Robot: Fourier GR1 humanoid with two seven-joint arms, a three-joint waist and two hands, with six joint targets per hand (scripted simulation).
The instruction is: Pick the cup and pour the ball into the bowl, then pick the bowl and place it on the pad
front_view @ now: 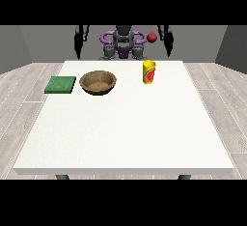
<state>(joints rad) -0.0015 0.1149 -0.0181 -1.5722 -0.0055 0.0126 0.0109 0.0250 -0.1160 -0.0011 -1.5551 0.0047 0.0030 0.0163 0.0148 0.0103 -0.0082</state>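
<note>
The yellow cup (149, 71) is seen upright right of centre, below the hand at the view's right (168, 50), clearly the nearer one. A red ball (152, 37) shows above it. How either hand's fingers lie cannot be told.

I count one cup (149, 72) on my table (120, 138), yellow with red on its side. One ball (152, 37), red, shows above it at the far edge. One brown bowl (98, 82) sits to the cup's left. One green pad (61, 85) lies left of the bowl. One white table carries all three (the ball shows above it, not on it). That makes one of each kind: cup, ball, bowl, pad, table. My two arms hang at the far side, one at each side.
</note>
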